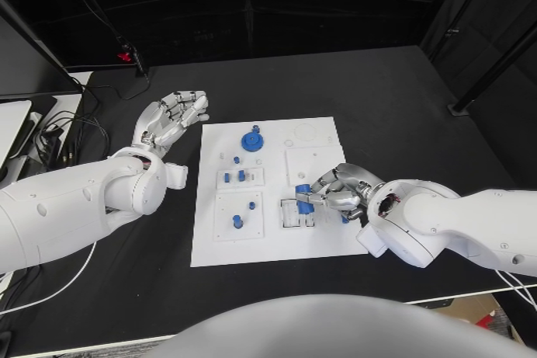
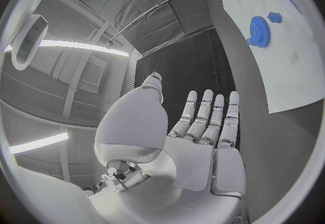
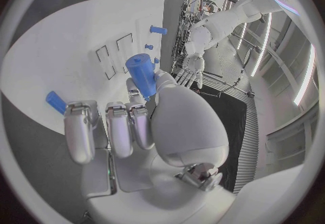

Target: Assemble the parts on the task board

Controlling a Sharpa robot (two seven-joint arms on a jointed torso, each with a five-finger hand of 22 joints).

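The right hand (image 1: 339,189) holds a blue peg (image 3: 142,74) in its fingers above the white board (image 1: 324,241), probably to insert it. The left hand (image 1: 170,119) waits aside over the bench, fingers wide.

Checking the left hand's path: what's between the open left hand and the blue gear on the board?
In the head view, only bare black table and the task board's white edge separate the left hand from the blue gear.
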